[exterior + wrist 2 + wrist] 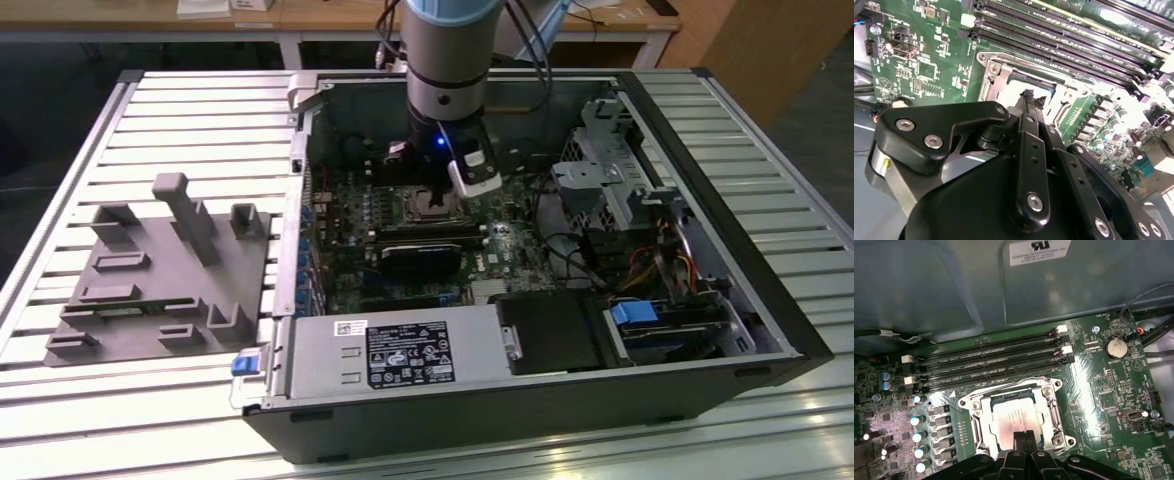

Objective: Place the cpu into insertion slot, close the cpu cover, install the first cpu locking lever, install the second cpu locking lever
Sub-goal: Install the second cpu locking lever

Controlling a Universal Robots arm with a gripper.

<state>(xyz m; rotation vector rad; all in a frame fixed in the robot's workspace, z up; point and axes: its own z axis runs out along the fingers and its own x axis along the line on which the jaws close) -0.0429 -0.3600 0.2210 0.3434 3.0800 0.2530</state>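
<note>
- The open computer case (534, 380) lies on the slatted tabletop (174, 110); its motherboard (1114, 390) carries everything.
- The insertion slot (1051, 415) sits beside the memory slots (989, 360), the cpu cover (974, 402) lying down around it.
- The cpu (1016, 415) lies flat inside: light, stiff, fragile beneath, best held by its edges.
- The gripper (1024, 436) hangs at the cpu's edge, jaws pressed together, pinching nothing.
</note>
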